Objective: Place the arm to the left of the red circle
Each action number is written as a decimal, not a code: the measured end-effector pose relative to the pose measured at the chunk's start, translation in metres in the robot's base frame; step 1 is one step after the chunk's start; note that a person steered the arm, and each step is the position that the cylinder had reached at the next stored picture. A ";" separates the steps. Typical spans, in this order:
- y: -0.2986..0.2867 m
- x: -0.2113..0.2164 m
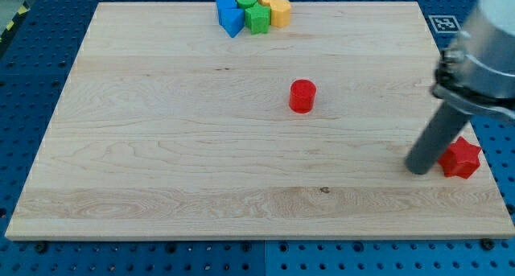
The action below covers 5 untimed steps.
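My tip (418, 170) rests beside a red star-shaped block (462, 158), well right of the red cylindrical block (302, 96); no hand is fitted, so it must cross leftward.

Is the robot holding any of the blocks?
No. It has only a rod, which cannot grip. My tip rests on the board just left of the red star, far right of the red circle.
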<state>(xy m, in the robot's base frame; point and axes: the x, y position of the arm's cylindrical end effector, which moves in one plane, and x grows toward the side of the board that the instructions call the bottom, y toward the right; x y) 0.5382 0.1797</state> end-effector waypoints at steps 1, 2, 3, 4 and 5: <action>-0.061 -0.009; -0.080 -0.011; -0.114 -0.030; -0.155 -0.059; -0.184 -0.092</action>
